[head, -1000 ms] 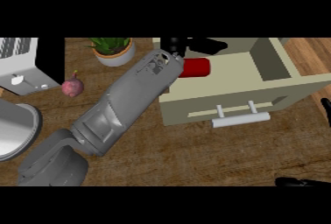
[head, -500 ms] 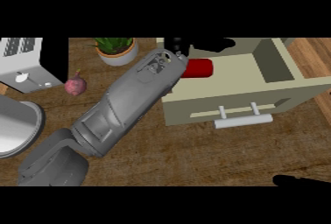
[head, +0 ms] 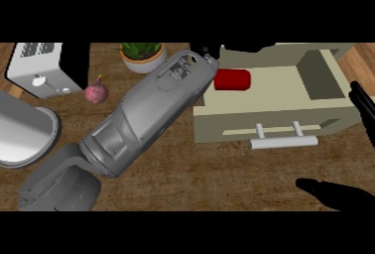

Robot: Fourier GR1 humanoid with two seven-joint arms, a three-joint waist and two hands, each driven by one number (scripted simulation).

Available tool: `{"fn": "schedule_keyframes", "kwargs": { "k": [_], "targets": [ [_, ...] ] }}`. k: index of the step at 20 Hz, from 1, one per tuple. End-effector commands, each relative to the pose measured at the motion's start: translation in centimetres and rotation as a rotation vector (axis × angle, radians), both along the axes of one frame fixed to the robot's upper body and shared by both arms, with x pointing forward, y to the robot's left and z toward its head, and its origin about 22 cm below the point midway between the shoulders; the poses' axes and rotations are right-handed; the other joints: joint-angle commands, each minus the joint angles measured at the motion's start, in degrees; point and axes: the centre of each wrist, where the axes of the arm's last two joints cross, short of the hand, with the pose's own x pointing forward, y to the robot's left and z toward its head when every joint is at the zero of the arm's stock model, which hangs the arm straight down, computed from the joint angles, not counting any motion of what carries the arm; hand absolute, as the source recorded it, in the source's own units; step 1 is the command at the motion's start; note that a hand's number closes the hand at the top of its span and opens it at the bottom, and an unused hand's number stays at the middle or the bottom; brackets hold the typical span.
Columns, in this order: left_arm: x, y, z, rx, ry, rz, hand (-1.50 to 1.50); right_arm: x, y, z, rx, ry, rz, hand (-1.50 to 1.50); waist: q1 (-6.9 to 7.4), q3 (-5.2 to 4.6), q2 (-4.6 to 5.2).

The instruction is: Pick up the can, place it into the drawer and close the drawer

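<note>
Two black robot hands show in the head view. The left robot hand (head: 207, 51) sits at the end of a long grey forearm (head: 139, 124) that crosses the picture diagonally from the lower left, and only a little of the hand's black shows past the wrist, at the back left corner of the open cream-coloured drawer (head: 275, 111); whether its fingers are spread or curled cannot be told, since the forearm hides them. Just beside that wrist, inside the drawer, lies the red cylindrical can (head: 232, 80), resting on its side on the drawer's pale floor near its left wall; whether the hand touches it cannot be seen. The drawer stands pulled out, its front panel carrying a white bar handle (head: 284, 142) on two short posts. The right robot hand (head: 344, 195) shows at the lower right edge, with dark straight fingers (head: 363, 106) rising along the right border beside the drawer's right wall, apart and holding nothing. Further out on the brown wooden table (head: 219, 173), to the left of the forearm, lies a small purple-red round fruit (head: 96, 92); behind it stands a green potted plant in a pale pot (head: 141, 55). A white toaster (head: 40, 69) occupies the upper left corner, and a large pale grey cylinder stands at the left edge. No readable writing or label appears on any of these things.
</note>
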Motion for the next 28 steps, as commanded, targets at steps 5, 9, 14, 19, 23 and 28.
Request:
{"fn": "schedule_keyframes", "kwargs": {
  "k": [5,9,14,19,23,28],
  "targets": [
    [-0.3,0.1,-0.9,0.004,0.017,0.001,-1.5,2.9,2.1,-1.7,-0.284,0.021,-0.07,-1.5,2.59,-0.03,-0.72],
    [0.5,2.1,-0.2,-0.016,0.012,0.001,-1.5,4.0,3.7,-6.3,-0.362,0.074,-0.108,-1.5,4.07,-0.05,-0.99],
    [0.3,3.5,0.8,-0.004,0.03,-0.007,-1.5,4.9,3.4,-10.1,-0.349,0.063,-0.171,-1.5,4.55,-0.01,-1.43],
    [-0.3,4.0,3.3,0.01,0.026,-0.008,-1.5,8.9,4.6,-13.2,-0.354,0.079,-0.211,-1.5,5.87,0.01,-1.45],
    [-0.3,6.5,2.8,-0.005,0.027,-0.014,-1.5,10.8,3.1,-14.9,-0.383,0.087,-0.242,-1.5,6.42,0.02,-1.13],
    [-0.6,9.6,5.0,-0.013,0.018,0.012,-1.5,14.2,4.5,-14.1,-0.421,0.077,-0.26,-1.5,6.82,0.01,-1.07]
  ]
}}
